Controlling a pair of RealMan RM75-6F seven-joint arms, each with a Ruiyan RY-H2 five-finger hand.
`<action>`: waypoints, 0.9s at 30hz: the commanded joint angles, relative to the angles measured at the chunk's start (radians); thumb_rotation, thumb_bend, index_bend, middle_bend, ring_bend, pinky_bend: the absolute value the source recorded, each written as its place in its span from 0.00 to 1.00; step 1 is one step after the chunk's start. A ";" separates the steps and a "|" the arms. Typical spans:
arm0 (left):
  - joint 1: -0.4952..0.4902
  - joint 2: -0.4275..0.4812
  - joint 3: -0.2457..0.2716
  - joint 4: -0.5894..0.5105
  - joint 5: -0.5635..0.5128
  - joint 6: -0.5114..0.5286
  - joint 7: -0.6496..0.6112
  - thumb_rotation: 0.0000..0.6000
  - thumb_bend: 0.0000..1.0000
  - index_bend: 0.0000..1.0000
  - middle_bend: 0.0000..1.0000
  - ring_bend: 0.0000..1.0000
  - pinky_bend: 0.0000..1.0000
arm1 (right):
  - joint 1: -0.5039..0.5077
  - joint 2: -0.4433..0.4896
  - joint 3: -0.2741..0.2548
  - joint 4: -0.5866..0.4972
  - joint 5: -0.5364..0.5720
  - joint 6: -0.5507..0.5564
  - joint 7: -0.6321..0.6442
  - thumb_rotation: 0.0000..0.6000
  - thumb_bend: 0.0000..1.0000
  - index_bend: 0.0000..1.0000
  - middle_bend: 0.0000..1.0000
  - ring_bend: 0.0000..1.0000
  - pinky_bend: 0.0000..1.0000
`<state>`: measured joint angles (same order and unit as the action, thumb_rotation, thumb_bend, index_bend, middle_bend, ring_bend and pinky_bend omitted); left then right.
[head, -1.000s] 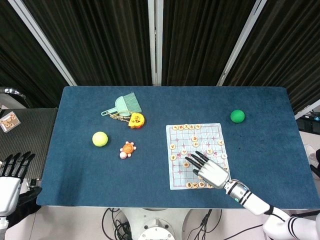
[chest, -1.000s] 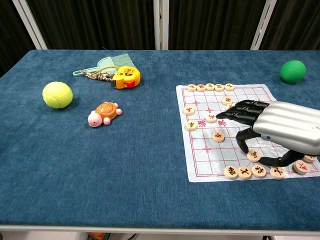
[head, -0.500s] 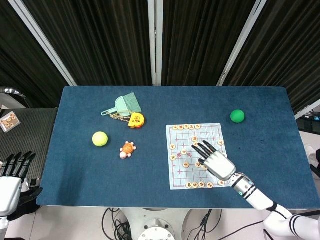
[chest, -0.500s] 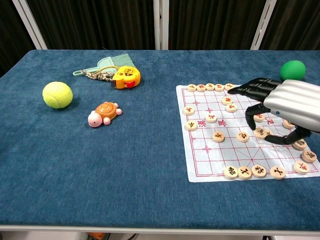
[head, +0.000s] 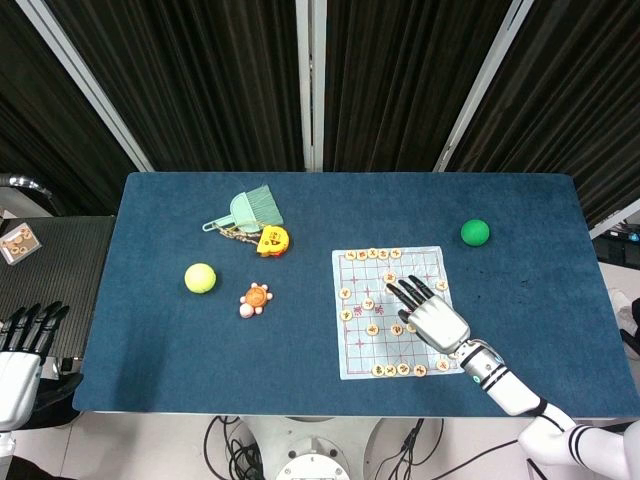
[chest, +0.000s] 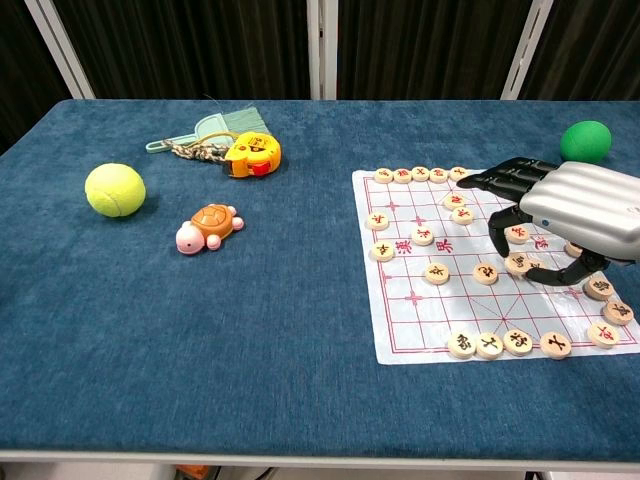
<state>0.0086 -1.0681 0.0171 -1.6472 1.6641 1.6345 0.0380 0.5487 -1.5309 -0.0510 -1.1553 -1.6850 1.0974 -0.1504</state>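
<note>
A white paper chess board (head: 357, 340) (chest: 410, 320) lies on the right half of the blue table, with several round wooden pieces (head: 372, 254) (chest: 420, 174) scattered on it. My right hand (head: 432, 315) (chest: 575, 210) hovers over the board's right middle with fingers spread and curved down over a few pieces (chest: 485, 272). I see nothing held in it. My left hand (head: 22, 340) hangs off the table's left edge, fingers apart and empty; only the head view shows it.
On the left half sit a yellow tennis ball (head: 200, 277) (chest: 115, 189), a small turtle toy (head: 256, 298) (chest: 208, 224), a yellow tape measure (head: 272, 240) (chest: 252, 152) and a green hand brush (head: 250, 208) (chest: 215, 128). A green ball (head: 475, 232) (chest: 585, 141) rests at the far right.
My right hand has moved from the board's near rows toward its far right middle, uncovering pieces it had hidden. The left hand has stayed where it was.
</note>
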 joint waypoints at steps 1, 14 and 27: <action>0.000 -0.001 0.000 0.002 0.000 0.000 -0.001 1.00 0.13 0.09 0.06 0.00 0.00 | -0.001 0.003 0.000 -0.002 0.007 -0.005 -0.004 1.00 0.17 0.58 0.00 0.00 0.00; 0.001 -0.002 0.000 0.004 0.001 0.004 -0.003 1.00 0.13 0.09 0.06 0.00 0.00 | -0.001 0.023 -0.002 -0.028 0.019 -0.004 -0.003 1.00 0.12 0.29 0.00 0.00 0.00; 0.004 -0.004 0.002 -0.002 0.008 0.008 0.007 1.00 0.13 0.09 0.06 0.00 0.00 | -0.179 0.302 -0.002 -0.321 0.011 0.334 -0.034 1.00 0.11 0.02 0.00 0.00 0.00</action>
<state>0.0123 -1.0716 0.0195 -1.6488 1.6722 1.6424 0.0448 0.4538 -1.3305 -0.0462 -1.3711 -1.6838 1.3241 -0.1520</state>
